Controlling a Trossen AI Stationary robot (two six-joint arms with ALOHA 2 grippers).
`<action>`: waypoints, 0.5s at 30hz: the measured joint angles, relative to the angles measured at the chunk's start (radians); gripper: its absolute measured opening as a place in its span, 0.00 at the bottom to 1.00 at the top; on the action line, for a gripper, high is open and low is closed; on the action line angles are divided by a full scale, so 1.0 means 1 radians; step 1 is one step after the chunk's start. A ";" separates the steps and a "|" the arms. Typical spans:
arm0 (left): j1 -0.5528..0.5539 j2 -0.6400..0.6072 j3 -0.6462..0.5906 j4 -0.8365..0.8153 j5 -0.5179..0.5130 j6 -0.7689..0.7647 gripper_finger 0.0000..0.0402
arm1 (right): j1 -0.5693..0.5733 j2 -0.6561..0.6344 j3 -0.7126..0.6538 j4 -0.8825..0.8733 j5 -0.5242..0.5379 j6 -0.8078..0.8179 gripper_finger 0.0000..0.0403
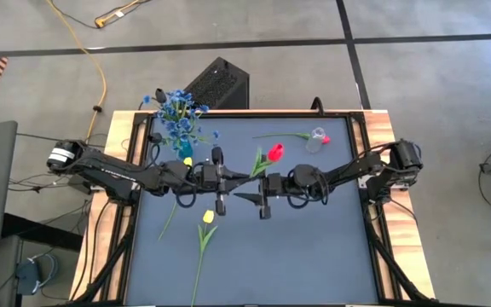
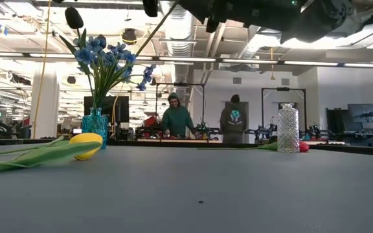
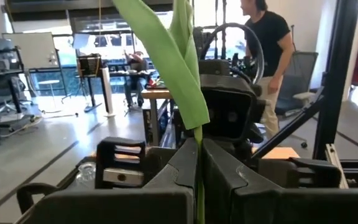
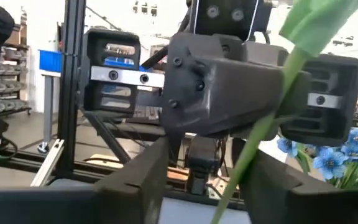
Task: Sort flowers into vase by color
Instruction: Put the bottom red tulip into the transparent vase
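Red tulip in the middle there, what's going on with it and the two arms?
The left gripper is shut on the red tulip's stem, holding it above the table. The right gripper is open around the same stem, apparently taking it over. Blue flowers are already in a vase; yellow tulips lie on the table.

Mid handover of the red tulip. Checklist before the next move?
1. Left gripper shut on the thin green stem of the red artificial tulip: ok.
2. Stem inside the right gripper: ok.
3. Right fingers closed on stem: not ok, they stand apart.
4. Clear ribbed glass vase upright: ok.
5. Vase mouth free: cannot tell; a second red tulip lies beside it.
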 joint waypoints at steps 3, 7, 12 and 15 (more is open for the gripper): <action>0.000 0.000 0.000 0.000 0.004 0.013 0.00 | -0.006 -0.009 0.001 -0.012 0.027 0.006 0.34; 0.000 0.000 0.000 0.006 -0.010 0.008 0.00 | -0.013 -0.044 0.001 -0.077 0.058 0.016 0.12; -0.001 -0.004 0.000 -0.018 -0.093 0.004 0.05 | -0.007 -0.119 0.001 -0.243 0.106 0.028 0.06; 0.000 -0.041 0.000 -0.075 -0.121 0.015 0.11 | -0.002 -0.211 0.001 -0.434 0.173 0.035 0.07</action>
